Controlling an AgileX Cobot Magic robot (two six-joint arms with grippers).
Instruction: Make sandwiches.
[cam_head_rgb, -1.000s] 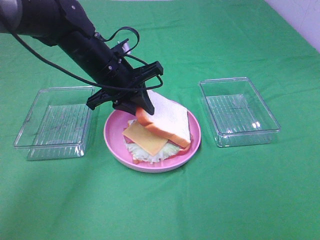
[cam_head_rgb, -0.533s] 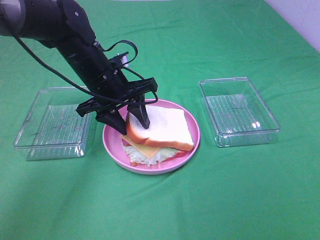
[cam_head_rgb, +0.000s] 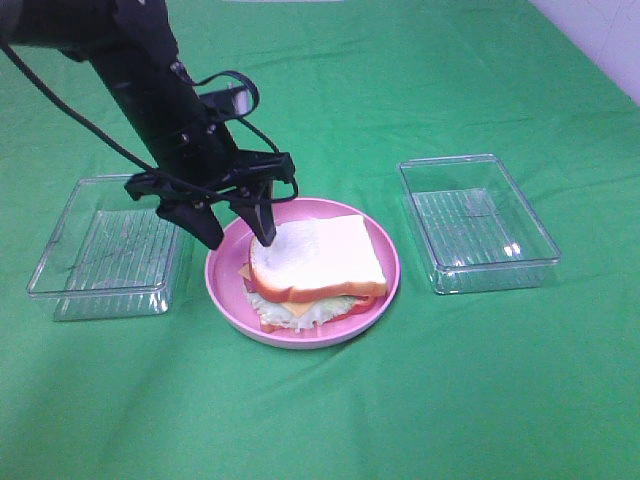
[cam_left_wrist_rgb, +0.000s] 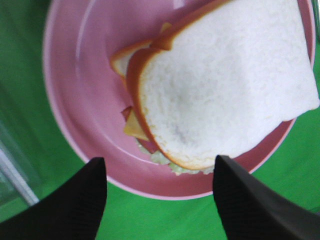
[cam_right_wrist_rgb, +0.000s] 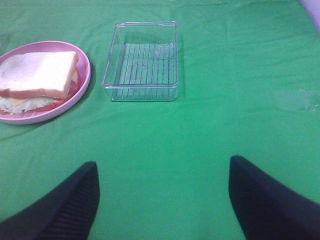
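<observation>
The sandwich lies stacked on the round pink plate: a white bread slice with orange-brown crust on top, yellow cheese, pink-red ham and pale green lettuce showing under it. It also shows in the left wrist view and the right wrist view. My left gripper is open and empty, its fingertips just above the plate's left rim beside the top slice. In its own view the left gripper spans the plate's edge. My right gripper is open and empty, out of the exterior high view.
A clear plastic tray stands left of the plate and another clear tray right of it, also in the right wrist view. All sit on a green cloth.
The left gripper lowered the top bread slice flat onto the stack, opened, let it go and moved left off the slice.
</observation>
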